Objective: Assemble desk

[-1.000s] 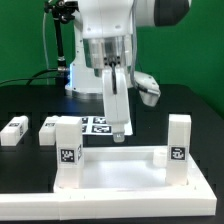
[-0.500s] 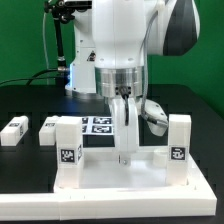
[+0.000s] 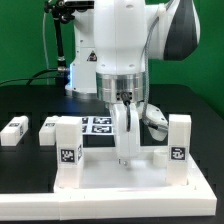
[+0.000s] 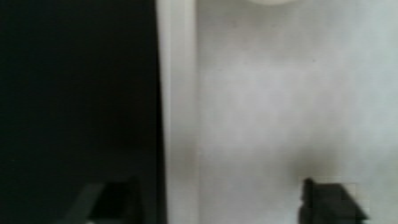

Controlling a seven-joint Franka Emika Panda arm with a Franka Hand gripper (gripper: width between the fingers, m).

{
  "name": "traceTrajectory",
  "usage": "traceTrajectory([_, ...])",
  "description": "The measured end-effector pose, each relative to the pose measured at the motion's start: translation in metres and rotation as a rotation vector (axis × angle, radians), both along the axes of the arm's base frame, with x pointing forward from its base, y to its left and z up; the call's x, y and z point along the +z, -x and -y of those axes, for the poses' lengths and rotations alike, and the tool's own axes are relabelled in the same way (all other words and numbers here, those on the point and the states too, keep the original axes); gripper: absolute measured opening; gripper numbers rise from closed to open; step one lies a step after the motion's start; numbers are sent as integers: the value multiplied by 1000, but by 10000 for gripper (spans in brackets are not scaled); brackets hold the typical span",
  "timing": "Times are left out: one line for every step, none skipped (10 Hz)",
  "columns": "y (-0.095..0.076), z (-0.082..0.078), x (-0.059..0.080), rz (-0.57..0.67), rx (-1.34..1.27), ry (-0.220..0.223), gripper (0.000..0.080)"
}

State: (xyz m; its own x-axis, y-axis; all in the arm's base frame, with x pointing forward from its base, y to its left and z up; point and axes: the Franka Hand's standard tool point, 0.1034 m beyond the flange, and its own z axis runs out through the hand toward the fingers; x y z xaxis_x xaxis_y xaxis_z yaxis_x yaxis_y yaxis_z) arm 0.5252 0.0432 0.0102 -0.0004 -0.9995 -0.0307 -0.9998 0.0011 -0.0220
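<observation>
The desk panel [image 3: 130, 172] lies white and flat at the front of the black table. Two tagged legs stand upright in its corner sockets, one [image 3: 67, 150] at the exterior view's left and one [image 3: 178, 148] at its right. Two more tagged legs [image 3: 13, 130] [image 3: 48, 128] lie loose on the table at the left. My gripper [image 3: 128, 158] is down at the panel's far rim, between the standing legs. In the wrist view the gripper [image 4: 219, 200] straddles the panel's edge [image 4: 164, 110]. One fingertip [image 4: 111, 200] is over the black table, the other over the white panel. The jaws are open with a gap to the edge.
The marker board [image 3: 97, 124] lies flat just behind the panel, partly hidden by my gripper. The robot's base and cables stand at the back of the table. A round corner socket [image 4: 267, 4] of the panel shows in the wrist view.
My gripper has come almost straight down to the panel's far rim. Over the last half second it has sunk only a little further.
</observation>
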Motion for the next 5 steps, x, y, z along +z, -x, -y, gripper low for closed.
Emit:
traceTrajectory([0,0,0,0,0,0,280])
traceTrajectory([5,0,-2,-16,1,-3,146])
traceTrajectory([8,-1,-4,-27,1,-5,146])
traceTrajectory([8,-1,-3,-27,1,-5,58])
traceTrajectory([8,-1,-3,-26,2,-5,58])
